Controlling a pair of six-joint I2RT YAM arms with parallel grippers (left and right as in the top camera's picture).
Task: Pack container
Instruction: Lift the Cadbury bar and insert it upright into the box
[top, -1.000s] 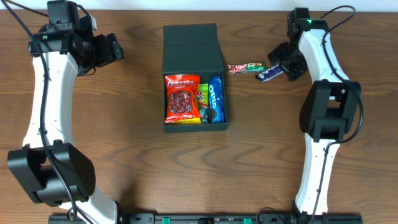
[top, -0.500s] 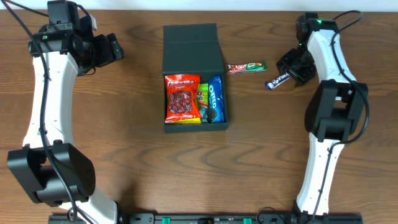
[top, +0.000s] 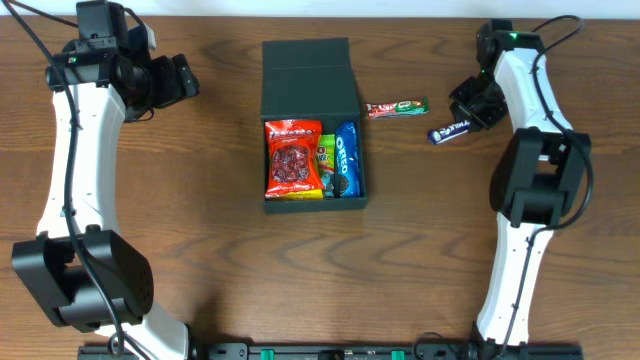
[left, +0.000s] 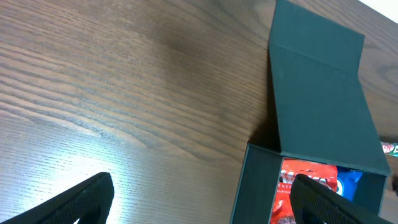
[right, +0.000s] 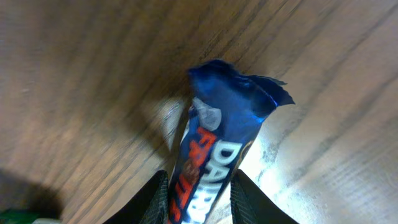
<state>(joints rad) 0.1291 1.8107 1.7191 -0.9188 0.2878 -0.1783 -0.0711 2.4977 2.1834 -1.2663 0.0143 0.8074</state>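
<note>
The container (top: 312, 125) sits at upper centre of the overhead view, its flap folded back so the mouth is free above 3 packets (top: 310, 158). My right gripper (right: 202, 196) pinches the blue bar (right: 214, 143) by 1 end, ready for carrying, I judge. The left gripper (left: 199, 202) hangs at upper left with its fingers spread, clear of the box.

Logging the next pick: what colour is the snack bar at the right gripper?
Blue snack bar, white and red lettering; clearest in the right wrist view.
</note>
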